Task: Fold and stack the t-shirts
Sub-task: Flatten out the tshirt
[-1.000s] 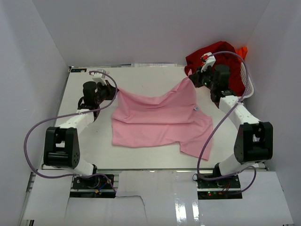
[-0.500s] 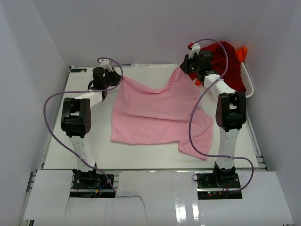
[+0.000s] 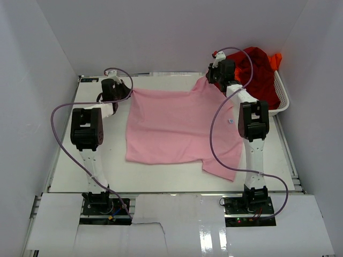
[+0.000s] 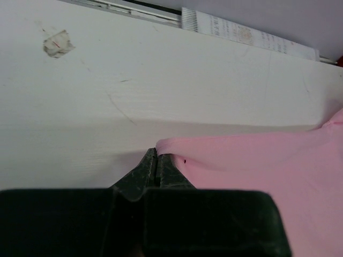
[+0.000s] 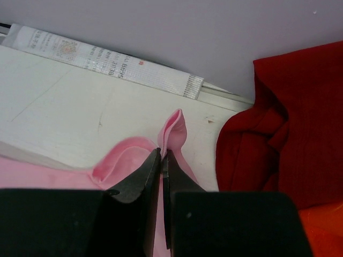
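From above, pink shirt (image 3: pixel 177 126) lies spread; wrist views show left gripper (image 4: pixel 156 160) and right gripper (image 5: pixel 162 160) each clamped on a corner.

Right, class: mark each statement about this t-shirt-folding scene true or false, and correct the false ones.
1. The left pincer and right pincer are each shut on a far corner of the pink t-shirt. True.
2. The pink t-shirt is folded in half. False: it lies spread open on the table.
3. The dark red t-shirt lies flat on the table. False: it is bunched in the white basket.
4. Some of the orange t-shirt shows beside the dark red one. True.
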{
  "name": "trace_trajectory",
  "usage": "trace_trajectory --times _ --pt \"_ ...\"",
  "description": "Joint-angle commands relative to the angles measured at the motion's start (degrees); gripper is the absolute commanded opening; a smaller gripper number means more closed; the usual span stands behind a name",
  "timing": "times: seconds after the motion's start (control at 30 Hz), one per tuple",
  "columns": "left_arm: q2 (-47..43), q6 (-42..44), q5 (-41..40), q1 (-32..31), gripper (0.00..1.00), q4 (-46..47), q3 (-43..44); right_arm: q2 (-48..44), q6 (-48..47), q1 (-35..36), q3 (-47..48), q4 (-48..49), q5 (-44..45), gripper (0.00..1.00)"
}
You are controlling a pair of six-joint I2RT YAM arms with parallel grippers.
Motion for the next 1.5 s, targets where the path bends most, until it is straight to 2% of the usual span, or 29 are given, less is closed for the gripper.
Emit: trace_trajectory --times 0.0,0.07,0.37,0.73,0.77,0.8,0.83,0.87,0.9,0.93,0.97,1.0,1.07,1.1,1.2,1.27,1.37,1.47 --pt "0.8 -0.6 -1.9 1.1 0.00 0.5 2.8 1.2 1.0 0.1 3.6 4.6 3.0 0.08" --pt "1.9 -0.4 -0.7 3.3 0.00 0.5 4.1 2.0 0.6 0.0 4.5 4.7 2.8 0.08" --pt "8.4 -0.3 3.1 3.5 0.00 -0.8 12.2 4.9 1.0 0.0 6.8 5.9 1.8 0.08" --pt "9.8 0.1 4.0 3.4 0.00 -0.8 13.9 8.4 3.0 0.8 8.6 9.9 -2.7 0.08" --pt "9.8 0.1 3.9 3.4 0.00 -0.8 13.9 8.6 3.2 0.9 8.7 10.1 -2.7 0.08" --pt "9.8 0.0 3.4 3.4 0.00 -0.8 14.1 8.8 3.4 0.9 9.2 10.3 -2.2 0.15" --pt "9.8 -0.1 3.1 3.3 0.06 -0.8 14.2 9.2 3.9 0.9 9.4 10.3 -1.6 0.35" --pt "9.7 -0.2 2.4 3.4 0.24 -0.8 14.3 9.2 4.1 0.9 9.7 10.3 -1.5 0.86" --pt "9.6 -0.9 0.4 3.4 0.31 -0.9 14.8 9.2 4.1 0.9 10.3 10.3 -1.1 0.95" --pt "9.6 -0.9 -0.4 3.4 0.36 -0.9 15.1 8.9 4.0 1.0 10.4 10.3 -0.7 0.93" --pt "9.5 -0.9 -1.1 3.5 0.48 -1.0 15.6 8.5 3.6 1.0 10.5 10.4 -0.1 0.95" --pt "9.4 -0.9 -2.7 3.4 0.55 -1.3 16.8 8.0 3.3 1.0 10.1 10.5 0.6 0.95" --pt "9.1 -0.9 -4.6 3.5 0.64 -1.5 18.0 6.0 1.6 0.9 9.4 10.3 1.2 0.91" --pt "8.6 -0.9 -5.5 3.5 0.75 -1.5 18.6 5.0 1.2 1.0 8.9 10.3 1.4 0.91" --pt "7.0 -0.3 -7.7 3.5 0.87 -2.2 20.8 0.1 0.2 0.9 4.7 9.6 1.7 0.90" --pt "5.9 0.2 -7.3 3.5 0.90 -3.1 22.1 -4.4 -1.5 1.0 -0.2 9.0 1.3 0.91" --pt "3.3 -0.1 -6.3 3.5 0.93 -7.1 21.7 -8.9 -1.9 1.5 -3.9 3.0 0.4 0.91" --pt "-1.2 -1.2 -1.5 3.3 0.92 -10.0 16.1 -14.3 -3.6 2.5 -8.1 -6.1 1.4 0.93"
